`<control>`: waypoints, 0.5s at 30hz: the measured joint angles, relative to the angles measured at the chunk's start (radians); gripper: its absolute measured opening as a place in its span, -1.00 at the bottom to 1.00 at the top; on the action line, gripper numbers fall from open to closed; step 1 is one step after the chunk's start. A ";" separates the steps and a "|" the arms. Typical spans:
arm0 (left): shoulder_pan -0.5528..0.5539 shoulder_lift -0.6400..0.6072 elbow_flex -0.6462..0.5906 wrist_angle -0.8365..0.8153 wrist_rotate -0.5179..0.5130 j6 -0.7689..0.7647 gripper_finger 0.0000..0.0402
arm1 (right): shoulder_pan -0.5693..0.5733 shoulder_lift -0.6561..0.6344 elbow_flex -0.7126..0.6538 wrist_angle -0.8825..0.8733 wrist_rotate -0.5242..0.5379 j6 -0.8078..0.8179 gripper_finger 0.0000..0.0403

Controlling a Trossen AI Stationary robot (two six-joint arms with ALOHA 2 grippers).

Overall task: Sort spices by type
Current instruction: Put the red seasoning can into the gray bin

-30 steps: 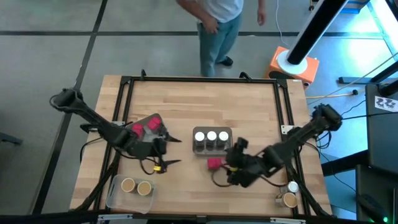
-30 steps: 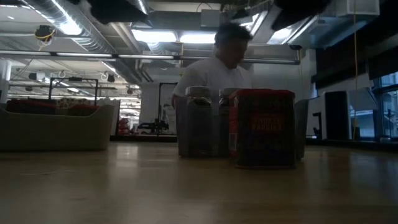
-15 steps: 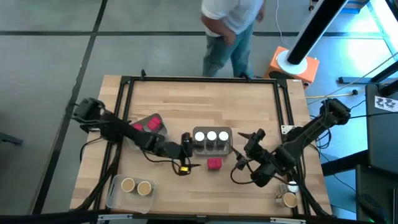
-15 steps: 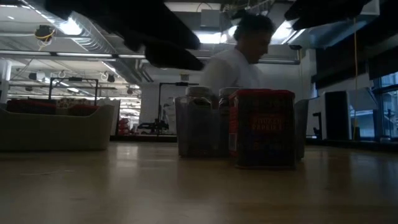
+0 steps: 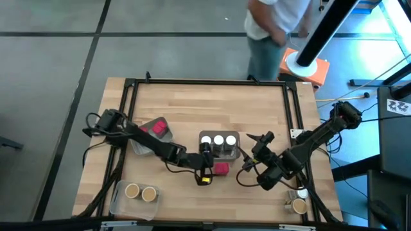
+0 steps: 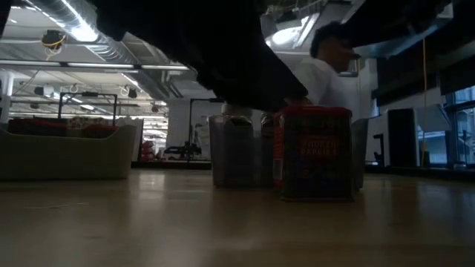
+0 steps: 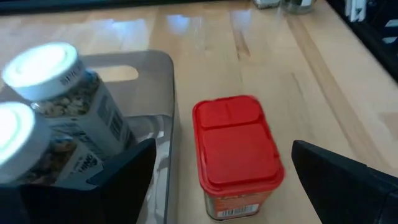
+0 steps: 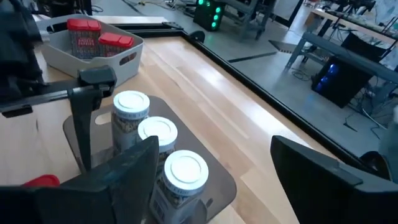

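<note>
A lone red packet (image 5: 221, 168) stands upright on the table, just near of the clear tray (image 5: 234, 153) that holds three white-lidded jars (image 5: 218, 140). My left gripper (image 7: 222, 149) is open, one finger on each side of the packet (image 7: 236, 149), not touching it; it comes slanting down from the table's left (image 5: 210, 169). My right gripper (image 5: 252, 153) hangs open to the right of the jar tray, with nothing between its fingers (image 8: 211, 168). In the low view the packet (image 6: 315, 152) stands before the jars (image 6: 237, 148), under a dark arm.
A grey tray (image 5: 146, 136) at the left holds two red packets (image 8: 93, 34). A clear tray (image 5: 122, 199) at the near left holds two tan-lidded jars (image 5: 140, 192). Two more jars (image 5: 298, 204) stand at the near right corner. A person stands beyond the far edge.
My left gripper has swept from the left tray toward the table's right and down, and now straddles the lone red packet. My right gripper has drawn back from the packet toward the right edge and turned. The packet has stayed put. The person has walked toward the right.
</note>
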 joint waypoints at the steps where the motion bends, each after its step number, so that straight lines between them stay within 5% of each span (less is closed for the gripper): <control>1: 0.000 0.010 0.004 0.000 0.004 -0.004 0.79 | 0.000 0.000 -0.003 0.000 -0.003 0.003 0.54; 15: 0.000 0.054 0.007 0.083 0.088 -0.027 0.79 | -0.002 0.000 -0.008 0.004 -0.009 0.004 0.54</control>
